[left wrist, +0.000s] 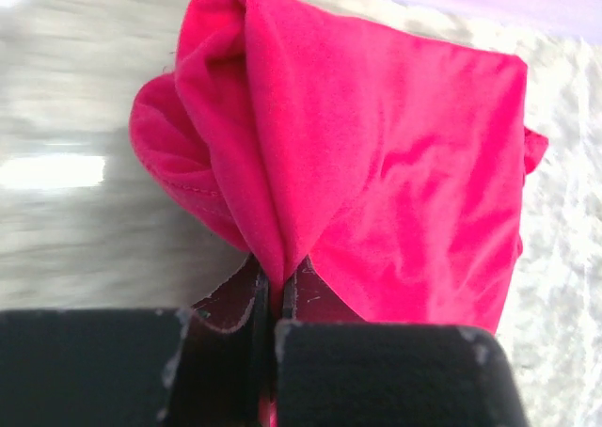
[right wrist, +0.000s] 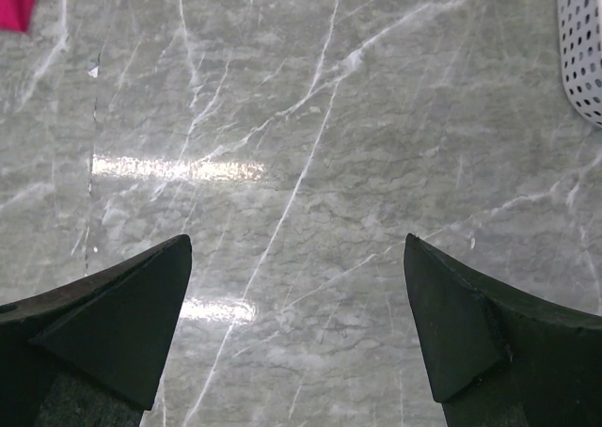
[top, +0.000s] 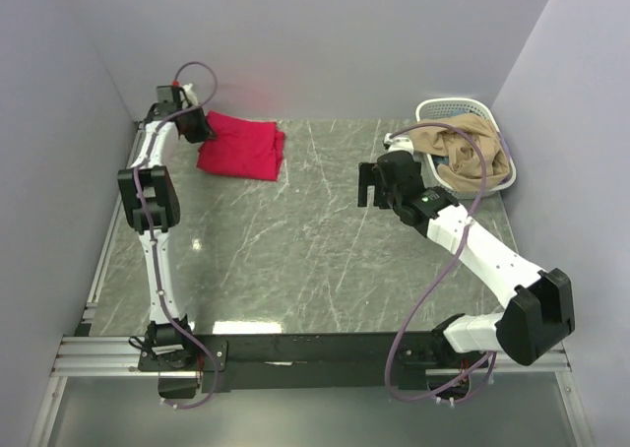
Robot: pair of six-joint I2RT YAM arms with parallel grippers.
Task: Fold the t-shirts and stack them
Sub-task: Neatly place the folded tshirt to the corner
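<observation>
A folded crimson-red t-shirt (top: pixel 243 147) lies at the far left of the marble table, near the back wall. My left gripper (top: pixel 197 124) is at its left edge, shut on a pinched ridge of the red t-shirt (left wrist: pixel 376 164); the cloth runs down between the closed jaws of the left gripper (left wrist: pixel 273 291). A tan t-shirt (top: pixel 463 152) is heaped in the white basket at the far right. My right gripper (top: pixel 367 186) hovers over the bare table right of centre, jaws wide apart with nothing between them. The right gripper (right wrist: pixel 296 248) looks down mostly on marble.
The white lattice basket (top: pixel 430 106) stands at the back right corner; its wall (right wrist: pixel 583 51) shows at the right wrist view's upper right edge. Walls close the table on the left, back and right. A metal rail runs along the near edge (top: pixel 108 353).
</observation>
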